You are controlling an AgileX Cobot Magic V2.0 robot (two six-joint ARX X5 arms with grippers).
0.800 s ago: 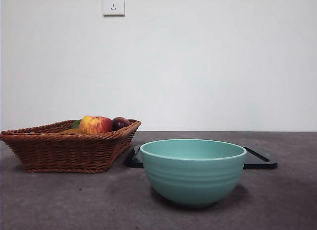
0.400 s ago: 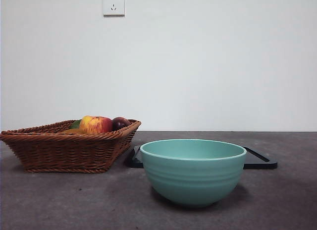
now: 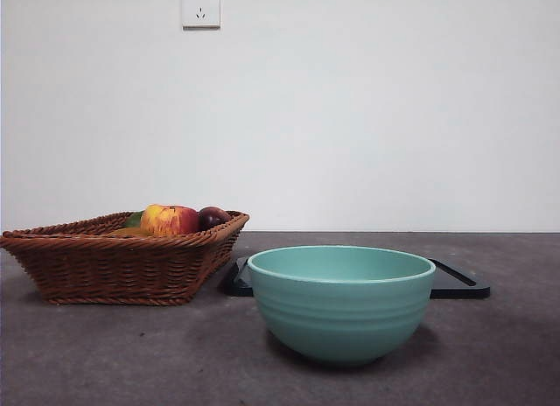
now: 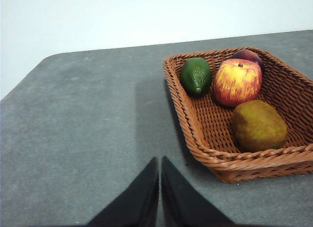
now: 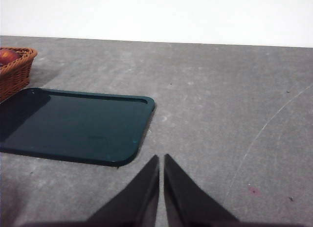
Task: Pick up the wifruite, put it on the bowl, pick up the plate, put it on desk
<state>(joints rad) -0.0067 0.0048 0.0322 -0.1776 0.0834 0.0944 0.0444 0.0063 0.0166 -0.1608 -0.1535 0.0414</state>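
Ahead of the left gripper, whose jaws are pressed together with nothing between them, the wicker basket sits on the desk. The wifruite lies in the basket's corner nearest that gripper, beside the red-yellow apple; an avocado and a dark purple fruit lie farther in. Ahead of the right gripper, also closed and empty, a dark rectangular tray lies flat on the desk, near the jaws without touching them. From the front, the teal-green bowl stands before the tray, just beside the basket, and neither arm shows.
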